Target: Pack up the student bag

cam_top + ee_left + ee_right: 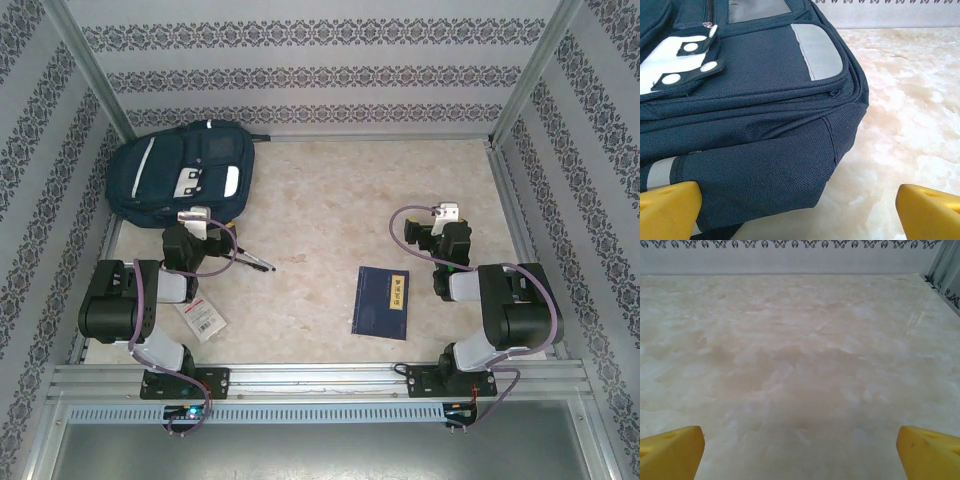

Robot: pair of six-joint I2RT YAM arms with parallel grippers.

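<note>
Bright, even, diffuse light from above; shadows faint, soft-edged. Pale table (800, 365) slightly washed out in the wrist frames. Overhead frame somewhat soft; weave of the student bag (765, 165) crisp up close.

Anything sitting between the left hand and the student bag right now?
Nothing visible. In the left wrist view the student bag lies right in front of the open left hand, with bare table to its right. The pen and card lie behind the hand, off that path.
</note>
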